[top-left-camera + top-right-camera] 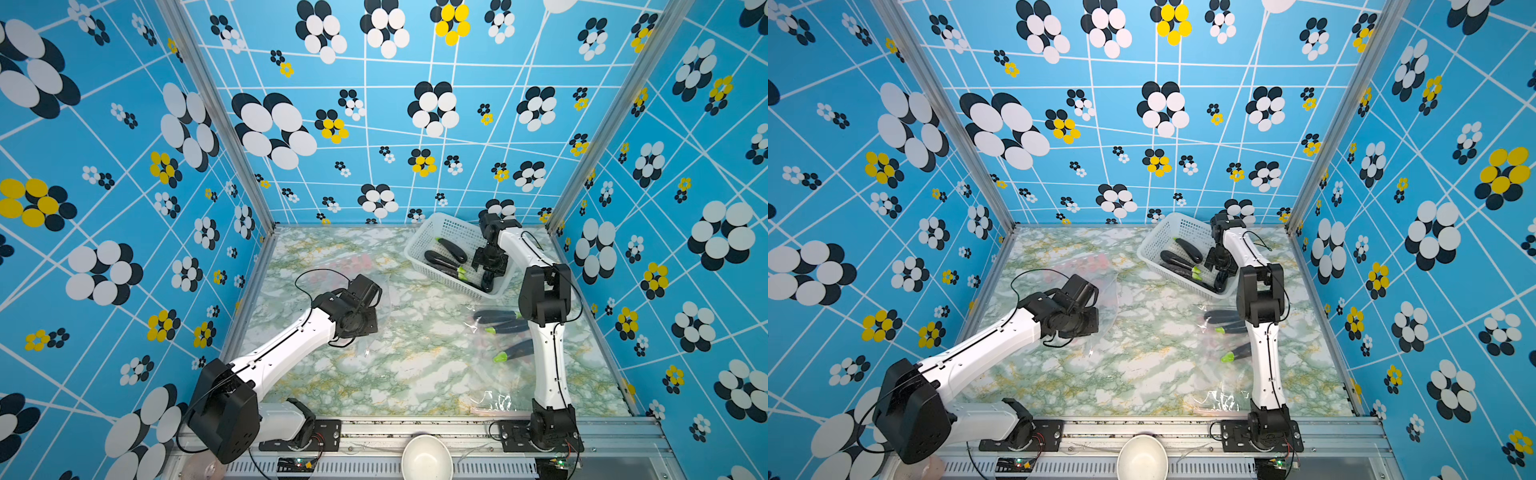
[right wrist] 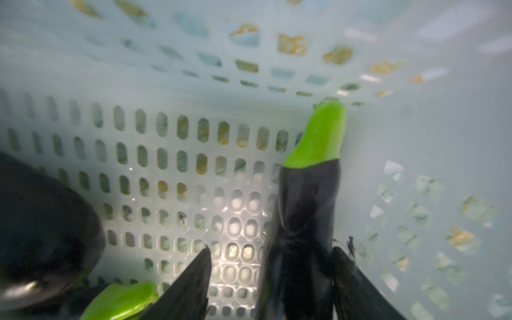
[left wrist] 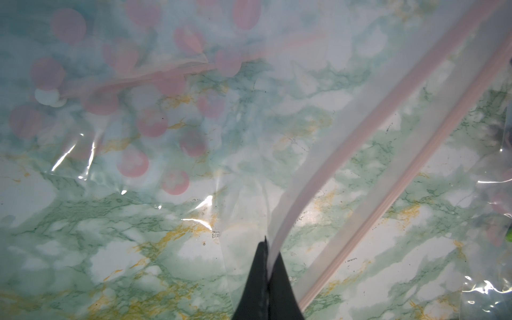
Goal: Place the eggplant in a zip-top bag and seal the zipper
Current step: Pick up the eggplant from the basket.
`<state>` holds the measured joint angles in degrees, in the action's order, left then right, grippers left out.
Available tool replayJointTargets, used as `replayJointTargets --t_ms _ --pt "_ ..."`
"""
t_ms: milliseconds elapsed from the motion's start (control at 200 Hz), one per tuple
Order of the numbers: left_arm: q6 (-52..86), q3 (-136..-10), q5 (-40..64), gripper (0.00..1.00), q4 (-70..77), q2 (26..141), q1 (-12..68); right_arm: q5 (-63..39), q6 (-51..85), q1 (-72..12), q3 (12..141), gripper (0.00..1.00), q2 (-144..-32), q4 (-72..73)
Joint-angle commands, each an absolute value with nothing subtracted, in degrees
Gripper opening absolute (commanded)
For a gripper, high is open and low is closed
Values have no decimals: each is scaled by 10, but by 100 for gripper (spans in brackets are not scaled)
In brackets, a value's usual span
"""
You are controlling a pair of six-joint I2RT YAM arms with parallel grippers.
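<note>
Marble table [image 1: 415, 374]: left end effector [image 3: 267, 249] pinches bag [image 3: 318, 171], right end effector [image 2: 271, 249] straddles eggplant [image 2: 307, 199], wide.

Both arms [image 1: 286, 345] have white shells, black joints, thin black cables.

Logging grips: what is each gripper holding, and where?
Left gripper pinches the zip-top bag by its mouth edge; right gripper straddles an eggplant, open, holding nothing.

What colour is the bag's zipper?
Zipper is pale pink, best in the left wrist view.
</note>
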<state>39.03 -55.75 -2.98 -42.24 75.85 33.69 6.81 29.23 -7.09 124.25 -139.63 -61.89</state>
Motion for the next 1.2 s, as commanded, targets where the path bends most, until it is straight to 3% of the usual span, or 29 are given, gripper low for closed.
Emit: replayJointTargets --t_ms 0,305,570,860,1195 --pt "387 -547 -24 0 -420 754 330 54 302 -72 1260 67 -1407 -631" --pt "388 -552 -21 0 -418 745 328 50 290 -73 1256 38 -1415 -621" --pt "393 -561 -8 0 -419 748 329 62 274 -83 1167 35 -1302 -556" --pt "400 -565 4 0 -412 749 328 80 261 -114 1003 34 -1083 -449" --pt "402 -571 24 0 -400 758 326 -29 348 -223 680 33 -820 -110"
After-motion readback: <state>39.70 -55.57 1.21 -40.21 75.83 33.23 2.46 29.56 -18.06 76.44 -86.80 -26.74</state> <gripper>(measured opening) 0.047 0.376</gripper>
